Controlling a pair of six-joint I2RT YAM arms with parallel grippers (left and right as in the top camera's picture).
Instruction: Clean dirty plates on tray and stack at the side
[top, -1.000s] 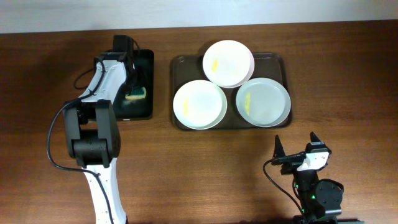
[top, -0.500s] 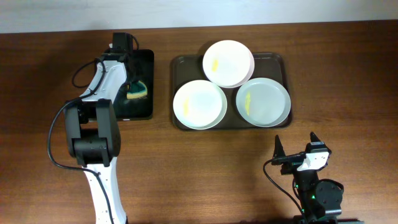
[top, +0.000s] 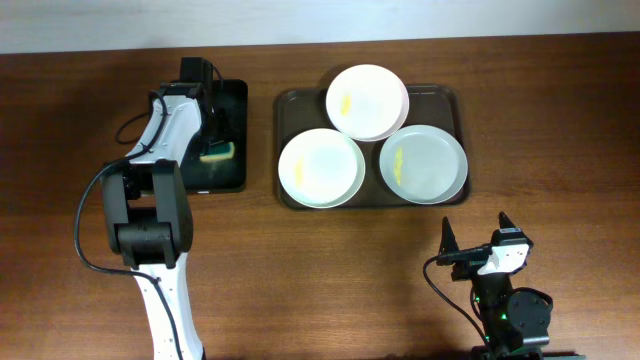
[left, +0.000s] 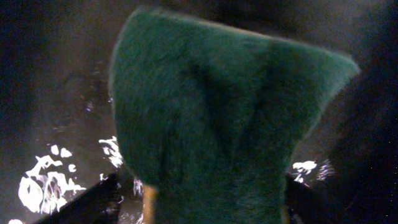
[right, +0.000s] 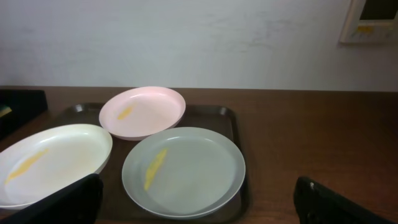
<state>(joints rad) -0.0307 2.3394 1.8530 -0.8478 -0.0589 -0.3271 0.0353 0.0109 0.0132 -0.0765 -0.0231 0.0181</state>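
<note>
Three plates lie on the dark tray: one at the back and one at the front right, each with a yellow smear, and one at the front left. In the right wrist view they are the pink plate, the grey plate and the cream plate, on the tray. My left gripper is over the black tray and open around a green and yellow sponge. The sponge fills the left wrist view between the jaws. My right gripper is open and empty near the table's front edge, apart from the plates.
The smaller, deeper black tray stands left of the plate tray, with wet glints on its floor. A wall runs behind the table. Bare wood lies right of the plate tray.
The sponge in my left gripper shifted toward the back of the black tray and tilted half a second ago, then came back to where it was. The right arm and plates have not moved.
</note>
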